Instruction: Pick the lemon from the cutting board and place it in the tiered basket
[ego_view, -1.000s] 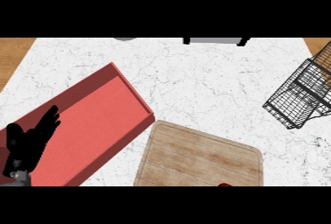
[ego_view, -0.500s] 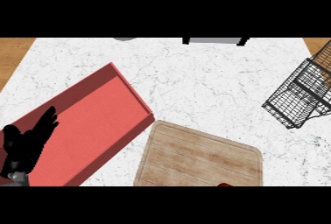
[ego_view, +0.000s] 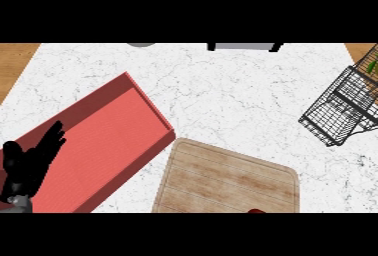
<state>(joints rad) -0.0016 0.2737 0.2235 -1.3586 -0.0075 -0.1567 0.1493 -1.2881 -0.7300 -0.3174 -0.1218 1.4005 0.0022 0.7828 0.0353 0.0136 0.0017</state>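
Against the picture from half a second ago almost nothing differs; my left hand (ego_view: 28, 167) sits at the same lower left spot over the near end of the red tray (ego_view: 111, 135), perhaps a touch lower, and the tray, board and basket lie just where they did.

My left hand is open, fingers straight and pointing up and to the right, thumb out to the side, pinching nothing; my right hand shows nowhere.

Counting what lies on the white marbled desk (ego_view: 236, 85): one red tray, long and shallow, its long axis running from lower left to upper right; one wooden cutting board (ego_view: 221, 177), just right of the tray's near corner and turned slightly clockwise; one black wire tiered basket (ego_view: 343, 107) at the right edge, well apart from the board, tilted in the view, with something green (ego_view: 371, 64) showing in its upper part; one grey object (ego_view: 240, 46) and one rounded grey piece (ego_view: 142, 44), both cut off by the far edge.

I see no yellow lemon on the board; only one small red sliver (ego_view: 256, 211) shows at the board's near edge, cut off there, so I cannot tell its shape, its long axis or which way it points.
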